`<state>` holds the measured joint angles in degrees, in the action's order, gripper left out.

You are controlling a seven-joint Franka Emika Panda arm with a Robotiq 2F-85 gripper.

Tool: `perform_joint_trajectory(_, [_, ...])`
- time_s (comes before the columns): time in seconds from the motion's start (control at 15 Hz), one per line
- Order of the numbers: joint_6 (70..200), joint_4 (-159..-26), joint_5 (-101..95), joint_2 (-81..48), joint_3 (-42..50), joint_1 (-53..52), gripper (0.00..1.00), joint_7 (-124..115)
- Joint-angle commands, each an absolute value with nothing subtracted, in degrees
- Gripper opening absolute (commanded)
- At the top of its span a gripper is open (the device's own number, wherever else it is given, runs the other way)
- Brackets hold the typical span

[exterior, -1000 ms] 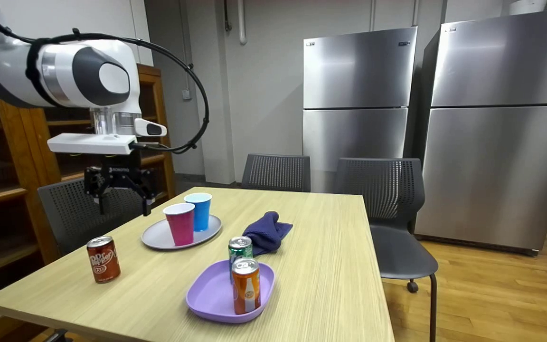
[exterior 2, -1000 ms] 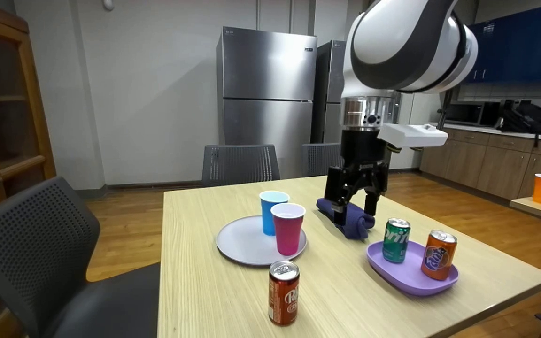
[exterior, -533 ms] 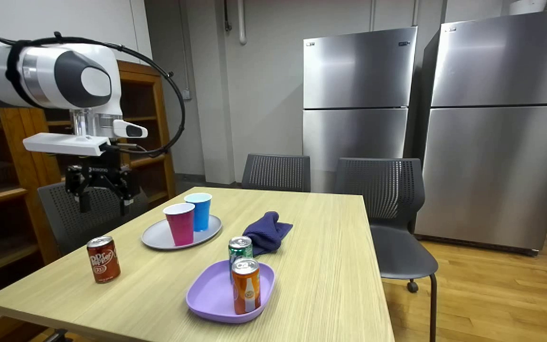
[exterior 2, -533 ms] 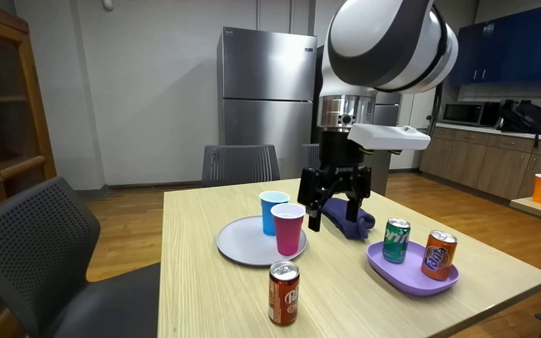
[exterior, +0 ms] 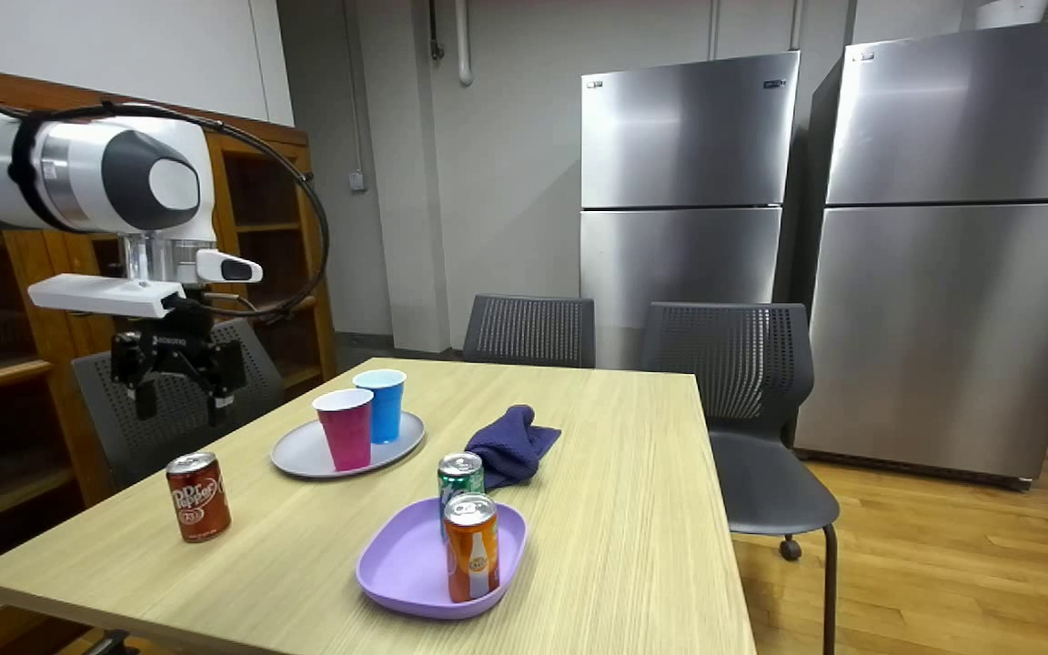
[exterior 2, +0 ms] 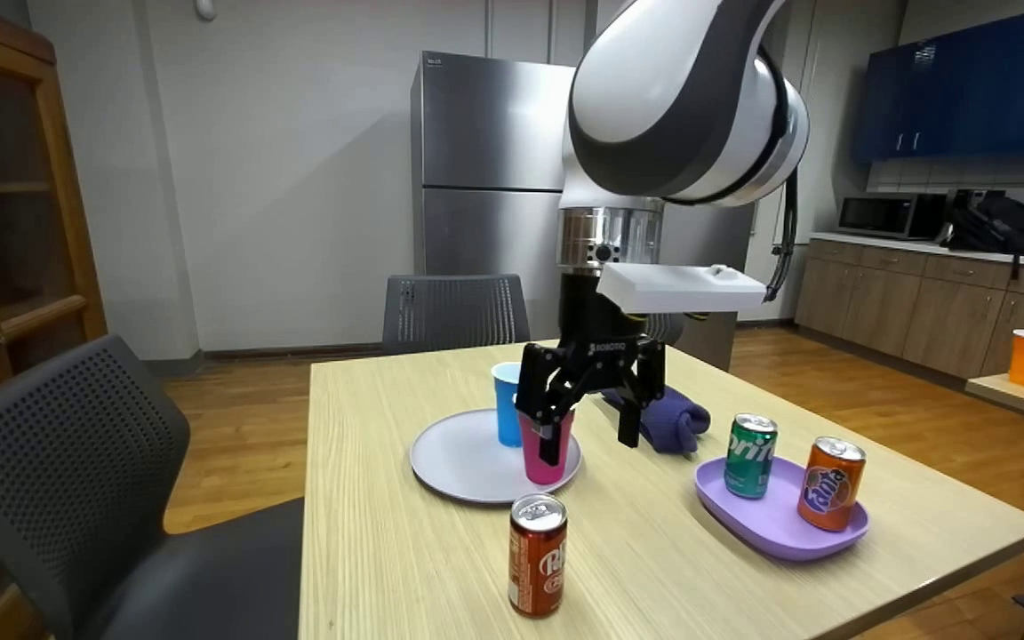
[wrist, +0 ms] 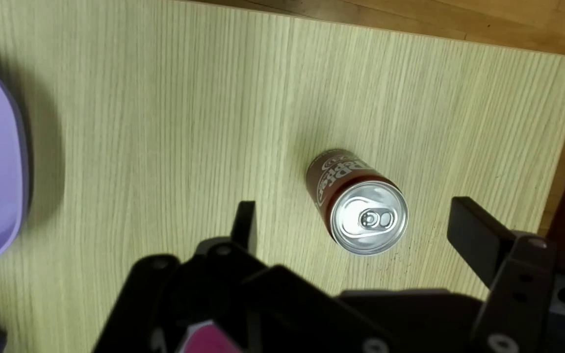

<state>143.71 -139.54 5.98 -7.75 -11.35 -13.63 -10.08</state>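
- Far left in an exterior view, a black gripper point(exterior: 180, 407) hangs from a white robot arm point(exterior: 92, 166). Its fingers point(wrist: 478, 240) are spread wide apart and hold nothing.
- Just right of it and lower, a brown-red Dr Pepper can point(exterior: 198, 498) stands upright on a pale wood table point(exterior: 597, 509), near the edge. In the wrist view its silver lid appears between the fingertips, but both exterior views show the gripper above it, not touching.
- The can looks sealed, so it is probably full and fairly heavy for its size: firm, though its thin metal wall could dent under a hard squeeze, and smooth enough to slip, especially if damp. The surest hold is likely around the straight middle of the body, a finger on each opposite side, below the tapered top.
- Further right, a grey plate point(exterior: 301, 452) bears a magenta cup point(exterior: 345, 432) and a blue cup point(exterior: 387, 411), both upright.
- Next, a purple tray point(exterior: 401, 564) holds a green Sprite can point(exterior: 459, 468), partly hidden behind an orange Fanta can point(exterior: 471, 557).
- Beyond the tray lies a crumpled navy cloth point(exterior: 513, 446).
- At far right stand steel refrigerators point(exterior: 961, 318).
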Motion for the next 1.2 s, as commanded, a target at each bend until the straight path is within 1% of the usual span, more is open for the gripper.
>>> perform_joint_trajectory(0.0, [144.62,-136.34,1.22,-11.98,-11.25,-15.69,1.0,-17.56])
perform_joint_trajectory(0.33, [146.0,-132.45,-5.02,-17.27,-9.43,-18.79,1.0,-25.93])
perform_joint_trajectory(1.13, [149.33,-129.28,-3.48,-23.59,-6.73,-21.78,1.0,-30.05])
